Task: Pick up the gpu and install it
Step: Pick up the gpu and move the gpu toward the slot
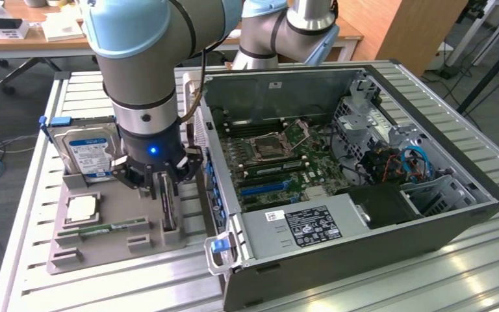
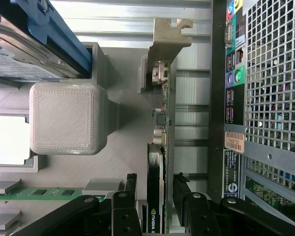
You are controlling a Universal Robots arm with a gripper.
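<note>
2 fingers (image 2: 132, 184) of the gripper (image 1: 164, 184) spread open, 1 on each side of the gpu (image 2: 159, 162), not clamped on it. Stands on edge in a slot of the grey holder (image 1: 102, 246), just beside the open computer case (image 1: 362, 260). Bears a green Nvidia logo (image 2: 154, 220) on its edge. Blue label on the hard drive (image 1: 89, 153) and orange sticker (image 2: 234, 142) on the case's rear: unreadable.

The arm (image 1: 145, 65) is built of silvery-grey tubes with pale blue joint caps. A dark cable (image 1: 199, 71) runs alongside it. A blue light (image 1: 153, 151) glows on its black wrist, above the black tool (image 1: 168, 195) with round pivot bolts.
</note>
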